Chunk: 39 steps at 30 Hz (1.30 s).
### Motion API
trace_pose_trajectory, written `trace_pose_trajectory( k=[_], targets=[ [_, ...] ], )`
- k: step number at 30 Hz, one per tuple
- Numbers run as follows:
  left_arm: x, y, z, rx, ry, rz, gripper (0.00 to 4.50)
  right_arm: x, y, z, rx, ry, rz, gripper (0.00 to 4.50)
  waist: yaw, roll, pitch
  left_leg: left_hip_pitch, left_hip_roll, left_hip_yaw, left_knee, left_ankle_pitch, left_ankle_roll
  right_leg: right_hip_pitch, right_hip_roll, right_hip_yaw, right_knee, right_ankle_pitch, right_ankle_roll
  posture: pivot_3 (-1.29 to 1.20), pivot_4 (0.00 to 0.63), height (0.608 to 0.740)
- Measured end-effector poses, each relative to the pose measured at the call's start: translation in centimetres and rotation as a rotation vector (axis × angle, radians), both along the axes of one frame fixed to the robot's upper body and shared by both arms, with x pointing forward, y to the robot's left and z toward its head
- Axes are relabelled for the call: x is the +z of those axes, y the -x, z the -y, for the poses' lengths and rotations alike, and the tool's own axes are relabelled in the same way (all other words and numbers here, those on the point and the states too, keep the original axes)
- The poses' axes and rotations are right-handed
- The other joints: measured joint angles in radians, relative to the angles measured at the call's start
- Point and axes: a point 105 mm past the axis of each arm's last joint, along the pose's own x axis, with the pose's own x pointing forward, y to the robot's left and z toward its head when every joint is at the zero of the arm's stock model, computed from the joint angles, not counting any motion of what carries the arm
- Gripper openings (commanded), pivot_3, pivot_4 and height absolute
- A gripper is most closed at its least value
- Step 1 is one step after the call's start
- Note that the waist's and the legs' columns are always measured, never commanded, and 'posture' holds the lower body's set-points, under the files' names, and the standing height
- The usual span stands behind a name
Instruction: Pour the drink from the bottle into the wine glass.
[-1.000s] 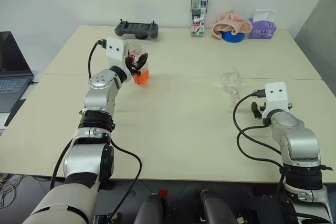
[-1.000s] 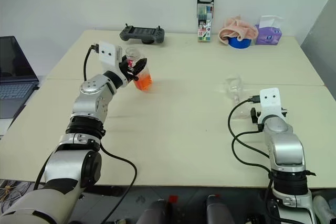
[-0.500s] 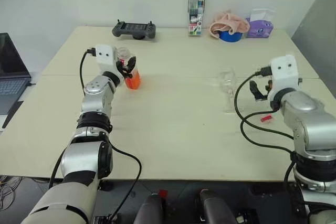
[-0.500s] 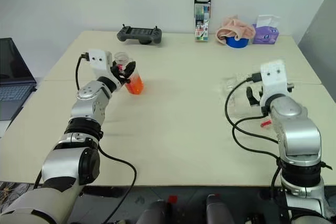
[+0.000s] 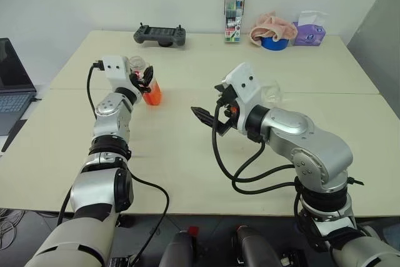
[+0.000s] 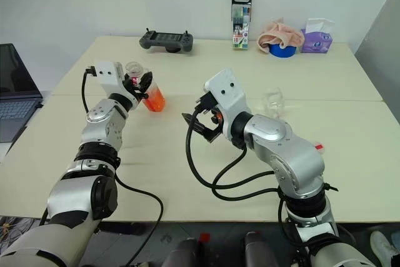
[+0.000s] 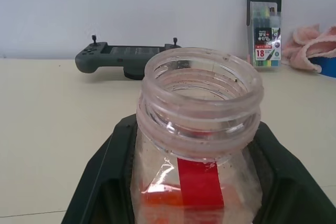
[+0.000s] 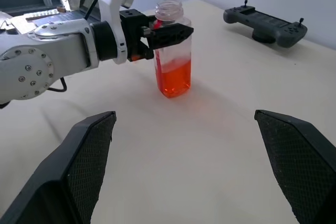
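Observation:
The bottle (image 5: pixel 150 87) is clear, has a red label strip and an uncapped open mouth (image 7: pixel 202 85), and stands upright at the table's left. The orange drink (image 8: pixel 173 77) fills its lower part. My left gripper (image 5: pixel 144 81) is shut on the bottle's upper body, its black fingers (image 7: pixel 107 177) on either side. My right gripper (image 5: pixel 211 104) hangs open over the middle of the table and points left toward the bottle, well short of it. The wine glass (image 6: pixel 273 99) stands behind my right arm, which hides part of it.
Along the far edge sit a game controller (image 5: pixel 162 34), a tall marker case (image 5: pixel 234 14), a blue bowl with a pink cloth (image 5: pixel 273 32) and a tissue pack (image 5: pixel 311 29). A laptop (image 5: pixel 12 85) is off the left side. A small red piece (image 6: pixel 318 147) lies at the right.
My right arm has swung left and up from beside the wine glass to the table's middle, turning toward the bottle. My left gripper has shifted the bottle slightly left.

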Motion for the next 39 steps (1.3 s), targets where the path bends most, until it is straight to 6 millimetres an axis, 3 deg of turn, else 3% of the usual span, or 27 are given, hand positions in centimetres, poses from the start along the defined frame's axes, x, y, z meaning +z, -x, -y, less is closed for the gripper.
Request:
trace_pose_trajectory(
  k=[30,37,39],
  targets=[
    [0.7,-0.5,-0.3,0.009,0.041,-0.124,2.14,-1.6,-0.3,0.3,-0.015,0.051,-0.028,4.5,0.0,0.0,0.0,0.0,0.0,0.0,0.0,0.0,0.0,-0.001,0.0,0.0,0.001,0.0,0.0,0.0,0.15,0.74],
    [-0.4,-0.2,-0.6,0.024,0.034,-0.159,4.37,-1.7,-0.4,0.4,-0.016,0.056,-0.028,4.5,-0.001,0.0,0.0,0.0,0.001,0.0,-0.001,0.0,0.0,-0.001,0.0,0.0,0.001,0.0,0.0,0.0,0.15,0.74],
    [-1.1,-0.1,-0.6,0.03,0.028,-0.184,4.44,-1.7,-0.4,0.3,-0.016,0.053,-0.03,4.5,0.0,0.0,0.0,-0.001,0.001,0.0,0.0,0.0,0.0,-0.002,0.0,0.0,0.001,0.0,0.0,0.0,0.15,0.74]
  ],
)
